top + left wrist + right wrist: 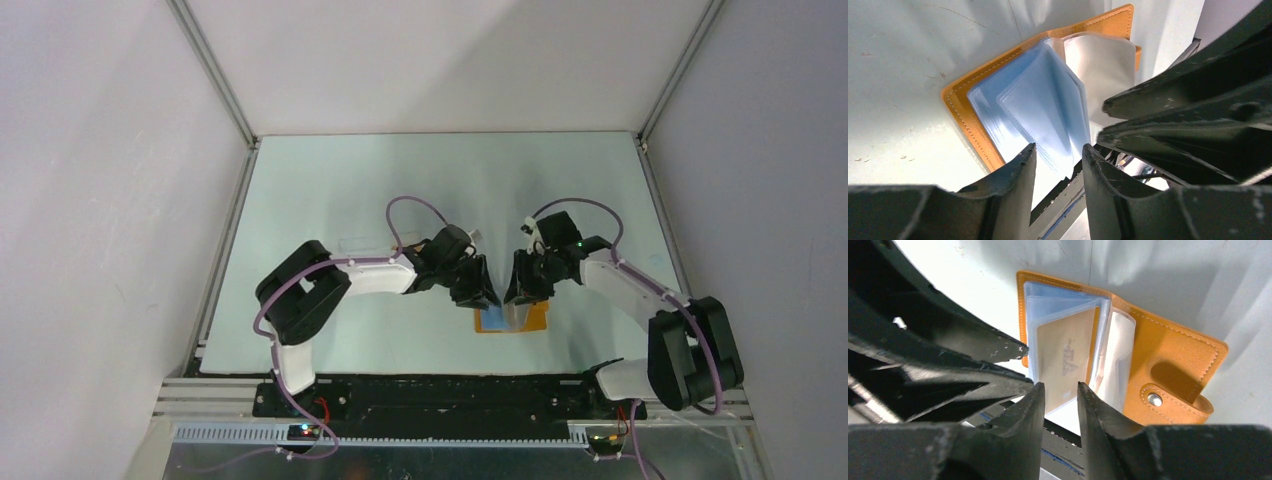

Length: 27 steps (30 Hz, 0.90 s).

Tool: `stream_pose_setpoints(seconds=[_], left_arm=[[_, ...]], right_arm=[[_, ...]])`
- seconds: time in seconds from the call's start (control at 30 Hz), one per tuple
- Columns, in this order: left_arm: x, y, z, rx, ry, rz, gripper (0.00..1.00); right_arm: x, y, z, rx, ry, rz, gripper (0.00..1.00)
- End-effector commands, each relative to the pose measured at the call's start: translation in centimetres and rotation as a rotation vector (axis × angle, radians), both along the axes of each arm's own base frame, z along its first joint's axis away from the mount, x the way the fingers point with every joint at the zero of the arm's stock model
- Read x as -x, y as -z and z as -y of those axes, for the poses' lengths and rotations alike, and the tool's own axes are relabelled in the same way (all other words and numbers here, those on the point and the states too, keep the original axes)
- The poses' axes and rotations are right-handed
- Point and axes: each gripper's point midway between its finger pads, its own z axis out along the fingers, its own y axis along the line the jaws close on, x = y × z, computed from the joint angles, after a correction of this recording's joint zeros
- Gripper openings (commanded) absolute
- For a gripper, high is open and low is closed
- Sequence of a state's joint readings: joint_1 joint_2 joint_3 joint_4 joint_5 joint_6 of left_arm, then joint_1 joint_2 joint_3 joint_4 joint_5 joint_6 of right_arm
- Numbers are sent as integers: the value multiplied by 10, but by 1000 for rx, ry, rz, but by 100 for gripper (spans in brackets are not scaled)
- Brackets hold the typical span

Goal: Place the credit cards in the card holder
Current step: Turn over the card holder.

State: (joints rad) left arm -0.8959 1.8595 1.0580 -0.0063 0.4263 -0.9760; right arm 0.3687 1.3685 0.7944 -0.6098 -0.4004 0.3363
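Evidently the orange-mustard leather bifold card holder (pixel 1173 355) lies open on the pale tabletop (pixel 330 180), directly beneath both pincers. A thin tan rectangular credit card (pixel 1065 357) with a pale mark sits inside one of its clear sleeves. The right pincer (pixel 1060 395) hangs just over the card's near edge, jaws parted and nothing pinched. The left pincer (pixel 1058 157) is likewise parted, above the blue sleeves (pixel 1038 100).

The step in hand looks like seating that card. Doing it well means checking that the card is fully down in its pocket, then drawing both pincers away straight so no finger drags a sleeve.

Only the right wrist view shows the card and the tab clasp with its metal snap (pixel 1154 400). The left wrist view gives just blue sleeves and a pale flap. The overhead view hides most of the holder under the arms, yet alone shows a faint clear plastic case (pixel 365 243) well apart on the left.
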Motion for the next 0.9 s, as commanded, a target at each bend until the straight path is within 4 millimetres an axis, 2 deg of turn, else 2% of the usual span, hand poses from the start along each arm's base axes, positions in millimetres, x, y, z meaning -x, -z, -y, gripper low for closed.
stream_pose_setpoints(seconds=[0.0, 0.13, 0.43, 0.53, 0.67, 0.77, 0.87], left_arm=[[-5, -14, 13, 49, 15, 31, 44], [-4, -10, 18, 50, 31, 25, 44], [-6, -13, 35, 67, 50, 35, 44], [-4, -14, 39, 72, 67, 38, 48], [-1, -19, 44, 81, 86, 58, 54], [-1, -18, 46, 82, 92, 59, 55], [-1, -13, 48, 77, 95, 49, 54]], right_arm=[[-5, -24, 1, -58, 2, 74, 40], [-6, -37, -3, -97, -14, 110, 50], [-7, -41, -4, -129, -19, 98, 59], [-7, -47, -6, -165, -22, 103, 64], [-10, -57, -6, -234, -10, 115, 70], [-13, -69, -6, -305, 1, 137, 75], [-16, -82, -6, -362, 4, 175, 76]])
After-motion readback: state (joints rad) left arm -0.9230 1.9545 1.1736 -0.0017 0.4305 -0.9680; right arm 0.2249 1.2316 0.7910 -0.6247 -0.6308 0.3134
